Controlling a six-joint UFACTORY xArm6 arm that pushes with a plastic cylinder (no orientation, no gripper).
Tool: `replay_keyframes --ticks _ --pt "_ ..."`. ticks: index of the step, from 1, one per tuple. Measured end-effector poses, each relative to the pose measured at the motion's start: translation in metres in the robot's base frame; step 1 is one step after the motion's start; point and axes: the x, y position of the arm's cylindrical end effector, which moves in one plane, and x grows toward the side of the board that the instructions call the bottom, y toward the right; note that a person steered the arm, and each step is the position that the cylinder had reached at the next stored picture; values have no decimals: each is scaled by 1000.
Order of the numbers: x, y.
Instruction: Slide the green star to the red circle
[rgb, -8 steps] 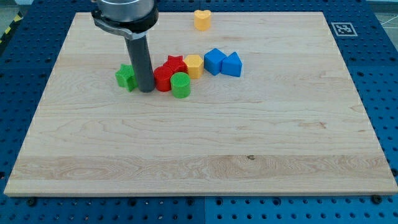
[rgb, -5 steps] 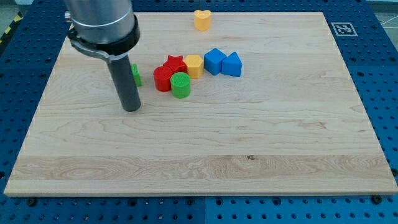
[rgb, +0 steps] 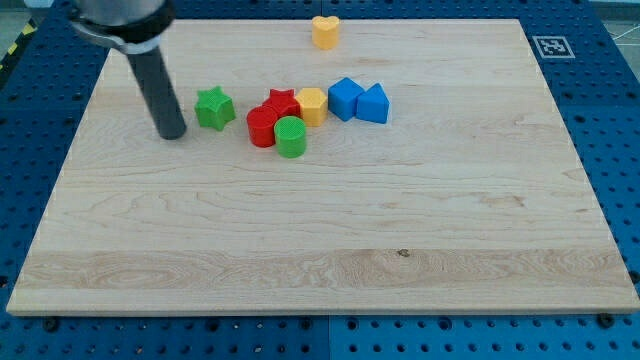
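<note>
The green star (rgb: 213, 108) lies on the wooden board at the view's upper left. The red circle (rgb: 262, 127) sits a short way to its right, with a small gap of bare board between them. My tip (rgb: 172, 134) rests on the board just left of the green star and slightly below it, not touching it. The rod rises from the tip toward the view's top left.
A cluster sits around the red circle: a green circle (rgb: 291, 137) at its lower right, a red star (rgb: 281, 102) behind it, a yellow block (rgb: 311, 104), and two blue blocks (rgb: 345, 98) (rgb: 373, 104). A yellow heart (rgb: 325, 31) lies near the board's top edge.
My tip moved from between the green star and the red circle, down and around, to the star's left side. The green star is now fully visible.
</note>
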Motion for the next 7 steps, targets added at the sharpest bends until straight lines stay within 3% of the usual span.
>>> replay_keyframes --ticks 1,2,4,7 --pt "-48 -11" --pt "-60 -2" --pt "-43 6" --pt "-33 69"
